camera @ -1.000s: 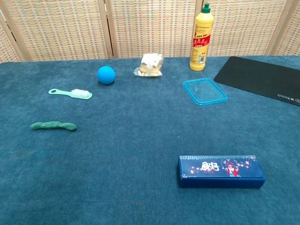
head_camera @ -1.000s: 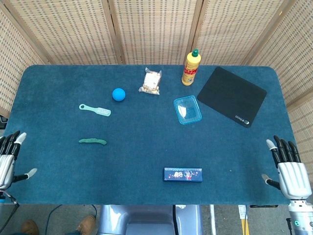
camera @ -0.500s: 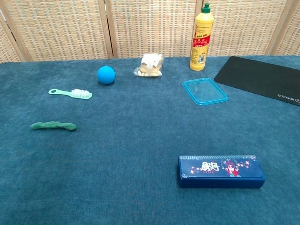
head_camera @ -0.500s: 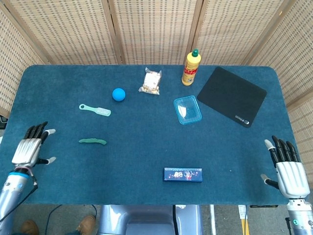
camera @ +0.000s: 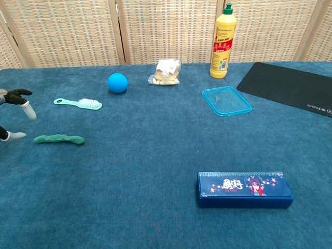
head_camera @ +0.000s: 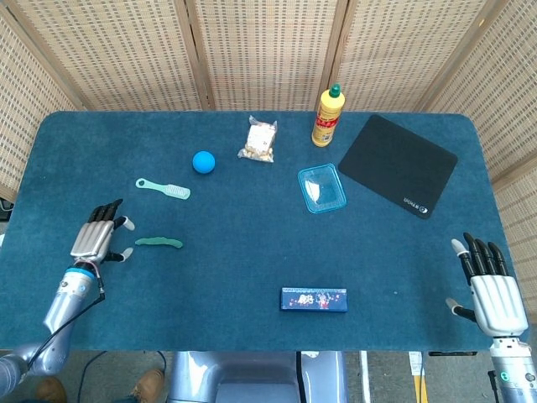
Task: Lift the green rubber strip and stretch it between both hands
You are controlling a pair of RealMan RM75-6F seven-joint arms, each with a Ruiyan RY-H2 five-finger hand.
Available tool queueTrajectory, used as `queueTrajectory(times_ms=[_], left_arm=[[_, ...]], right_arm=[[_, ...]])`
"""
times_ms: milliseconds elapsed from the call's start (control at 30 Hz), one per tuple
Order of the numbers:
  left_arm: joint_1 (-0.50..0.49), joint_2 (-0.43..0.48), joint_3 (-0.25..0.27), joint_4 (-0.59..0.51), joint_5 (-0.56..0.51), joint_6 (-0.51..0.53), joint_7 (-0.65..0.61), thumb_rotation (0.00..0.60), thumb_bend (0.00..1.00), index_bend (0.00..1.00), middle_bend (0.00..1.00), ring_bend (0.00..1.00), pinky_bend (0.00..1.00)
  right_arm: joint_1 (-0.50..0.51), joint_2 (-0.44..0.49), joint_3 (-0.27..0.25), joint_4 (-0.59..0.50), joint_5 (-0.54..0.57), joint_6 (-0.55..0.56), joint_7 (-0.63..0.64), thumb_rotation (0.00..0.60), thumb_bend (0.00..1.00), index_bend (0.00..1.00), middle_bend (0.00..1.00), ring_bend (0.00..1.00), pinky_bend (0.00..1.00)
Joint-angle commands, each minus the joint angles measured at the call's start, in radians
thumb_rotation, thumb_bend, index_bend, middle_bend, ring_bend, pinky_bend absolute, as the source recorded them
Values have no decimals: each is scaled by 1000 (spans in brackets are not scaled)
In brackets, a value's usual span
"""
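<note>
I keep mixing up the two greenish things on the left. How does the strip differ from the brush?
The strip is darker green; the brush is pale mint. The strip is a plain wavy band, while the brush has a handle and white bristles. The strip lies nearer the open left hand, the brush farther back. Both lie flat on the table, untouched.
</note>
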Motion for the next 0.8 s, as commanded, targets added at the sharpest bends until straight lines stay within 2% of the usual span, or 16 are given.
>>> queueTrajectory(times_ms=[33,300,800], left_arm=[[-25,-34,-6,16,-33,-12,46,600,336,412,0,0,0],[-51,-97,-4,69,-98,-25,106,600,370,450,0,0,0],[-65,-147,0,125,-129,-34,101,600,372,478,0,0,0]], right_arm=[[1,2,3,1,6,-3,8,600,0,0,0,0,0],[3,8,5,5,16,-10,27,600,0,0,0,0,0],[7,4,5,16,26,-21,30,600,0,0,0,0,0]])
